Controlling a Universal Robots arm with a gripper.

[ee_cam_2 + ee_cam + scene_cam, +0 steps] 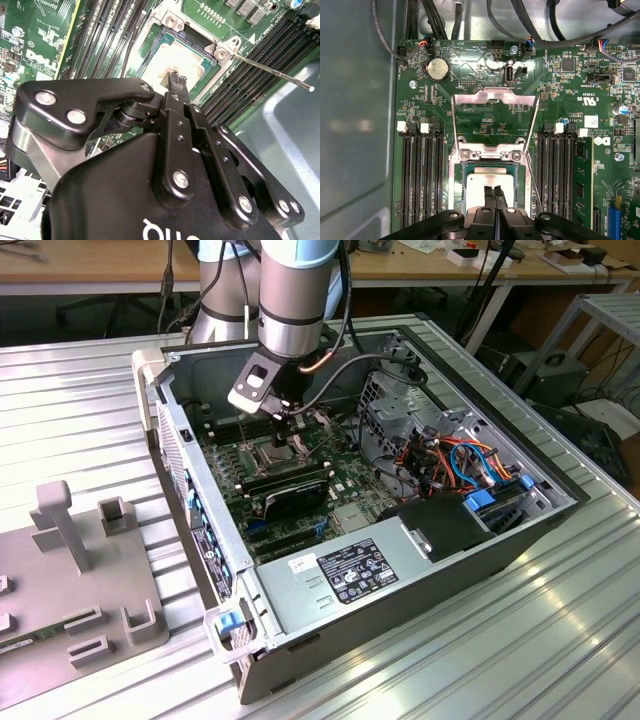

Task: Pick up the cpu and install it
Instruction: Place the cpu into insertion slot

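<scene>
My black two-fingered gripper [492,192] hangs low over the motherboard, its fingers drawn together with nothing between them, the tips just above the small square cpu with the silvery-tan metal face [487,176]. The cpu lies flat inside the square metal-framed socket [456,165], so I judge it already seated, which would explain why I am carrying nothing.

The hinged silver retention plate [495,96] stands flipped open beyond the socket, and the thin steel locking lever [272,72] sticks out free to one side, so the chip is not yet clamped down. Rows of long black memory slots [422,185] run on both sides of the socket, close beside my linkage. In the exterior view, long black memory sticks [288,483] stand near the socket, and the grey sheet-metal computer case [200,500] walls me in, leaving little room to swing.
</scene>
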